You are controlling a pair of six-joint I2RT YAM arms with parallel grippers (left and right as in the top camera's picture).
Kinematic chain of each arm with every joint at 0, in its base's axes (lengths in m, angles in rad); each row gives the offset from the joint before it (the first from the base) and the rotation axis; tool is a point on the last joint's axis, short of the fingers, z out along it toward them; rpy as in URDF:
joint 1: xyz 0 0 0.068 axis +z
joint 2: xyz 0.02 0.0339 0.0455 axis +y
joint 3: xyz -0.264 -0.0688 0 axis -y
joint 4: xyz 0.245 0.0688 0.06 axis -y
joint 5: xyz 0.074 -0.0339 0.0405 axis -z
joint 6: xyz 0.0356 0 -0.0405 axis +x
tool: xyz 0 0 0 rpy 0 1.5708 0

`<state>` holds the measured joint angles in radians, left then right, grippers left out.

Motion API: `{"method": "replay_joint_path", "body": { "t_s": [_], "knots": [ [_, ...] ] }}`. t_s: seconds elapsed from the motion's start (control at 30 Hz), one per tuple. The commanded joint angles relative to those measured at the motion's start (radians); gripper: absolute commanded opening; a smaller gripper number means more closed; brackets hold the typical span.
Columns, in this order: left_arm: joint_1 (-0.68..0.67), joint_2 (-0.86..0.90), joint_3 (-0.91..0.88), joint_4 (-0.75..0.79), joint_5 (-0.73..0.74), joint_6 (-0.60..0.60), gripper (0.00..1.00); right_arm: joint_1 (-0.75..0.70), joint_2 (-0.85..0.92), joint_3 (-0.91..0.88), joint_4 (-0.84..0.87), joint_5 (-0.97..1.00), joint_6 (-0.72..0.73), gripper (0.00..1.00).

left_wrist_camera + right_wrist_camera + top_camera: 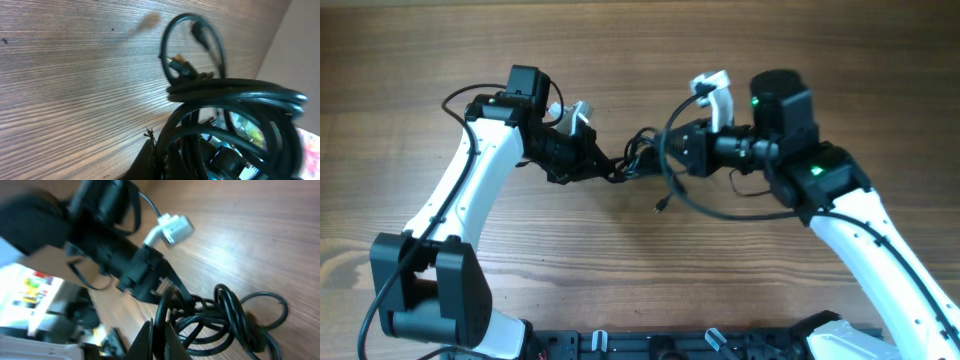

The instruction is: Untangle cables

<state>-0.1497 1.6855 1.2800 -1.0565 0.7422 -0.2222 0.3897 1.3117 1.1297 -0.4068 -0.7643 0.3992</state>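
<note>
The cables (638,158) are thin black cords bunched in a knot between my two grippers, well above the wooden table. One loose end with a small plug (660,208) hangs down above the table. My left gripper (605,165) is shut on the left side of the bundle; in the left wrist view the cable loops (235,95) fill the frame beside its finger (150,162). My right gripper (665,148) is shut on a cable strand (161,315) that runs up between its fingers (159,342), with the rest of the tangle (225,315) to the left.
The wooden table (640,50) lies under everything. The left arm's gripper body (145,275) and a white clip with its wire (170,229) show in the right wrist view. A dark rail (670,345) runs along the near table edge.
</note>
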Motion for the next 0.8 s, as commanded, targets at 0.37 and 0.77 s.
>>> {"method": "replay_joint_path", "body": {
  "t_s": [0.37, 0.77],
  "knots": [
    [0.01, 0.001, -0.004, -0.019, -0.269, -0.003, 0.04, -0.526, -0.057, 0.022, 0.394, -0.564, 0.386, 0.04],
    [0.01, 0.001, -0.004, 0.005, 0.041, -0.209, 0.04, -0.294, -0.057, 0.022, -0.294, 0.031, -0.006, 0.25]
  ]
}}
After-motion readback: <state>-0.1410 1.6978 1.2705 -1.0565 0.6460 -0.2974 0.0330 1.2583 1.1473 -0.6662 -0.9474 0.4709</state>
